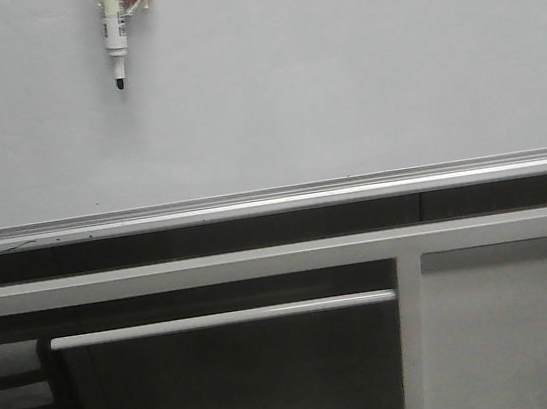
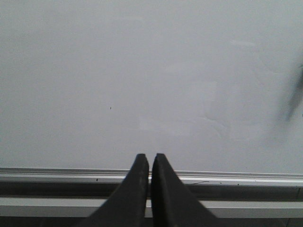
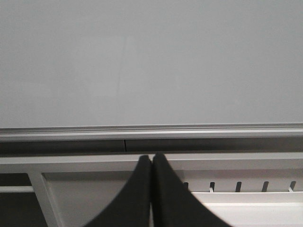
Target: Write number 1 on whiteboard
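All 3 views closely face the whiteboard (image 1: 336,65).

Smooth matt whiteboard (image 1: 336,65), silvery metal rail (image 1: 273,200)

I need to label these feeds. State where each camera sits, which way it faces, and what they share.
Front view: faces forward at the whiteboard, a marker hanging at top; no robot part shows.
Left wrist view: on the left arm, facing the board; left gripper shut.
Right wrist view: on the right arm, facing the board's lower edge and slotted panel; right gripper shut.
Shared: the board's metal rail.
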Robot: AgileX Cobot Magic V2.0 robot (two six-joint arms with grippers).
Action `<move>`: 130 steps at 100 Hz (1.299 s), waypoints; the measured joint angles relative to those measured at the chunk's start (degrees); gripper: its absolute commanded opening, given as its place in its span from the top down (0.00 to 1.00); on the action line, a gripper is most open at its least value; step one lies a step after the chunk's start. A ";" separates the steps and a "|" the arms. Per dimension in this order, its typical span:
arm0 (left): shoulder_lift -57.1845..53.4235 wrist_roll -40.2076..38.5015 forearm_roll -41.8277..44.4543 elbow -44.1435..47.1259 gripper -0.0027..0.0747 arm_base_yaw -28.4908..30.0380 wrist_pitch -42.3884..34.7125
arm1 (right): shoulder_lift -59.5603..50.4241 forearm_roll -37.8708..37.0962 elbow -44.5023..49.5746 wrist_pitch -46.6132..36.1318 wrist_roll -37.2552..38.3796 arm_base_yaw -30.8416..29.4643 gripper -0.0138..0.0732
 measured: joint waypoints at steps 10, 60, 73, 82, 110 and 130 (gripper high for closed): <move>0.00 0.00 0.00 0.00 0.99 0.00 0.00 | 0.00 0.00 0.00 0.00 0.00 0.00 0.92; 0.00 0.00 0.00 0.00 0.99 0.00 0.00 | 0.00 0.00 0.00 0.00 0.00 0.00 0.92; 0.00 0.00 0.00 0.00 0.99 0.00 0.00 | 0.00 0.00 0.00 0.00 0.00 0.00 0.92; 0.00 0.00 0.00 0.00 0.99 0.00 0.00 | 0.00 0.00 0.00 0.00 0.00 0.00 0.92; 0.00 0.00 -2.10 0.00 0.99 0.00 0.00 | 0.00 8.43 0.00 -1.84 0.09 0.00 0.92; 0.00 0.00 -15.20 0.00 0.99 0.00 0.00 | 0.00 22.85 0.00 -4.03 0.09 0.00 0.92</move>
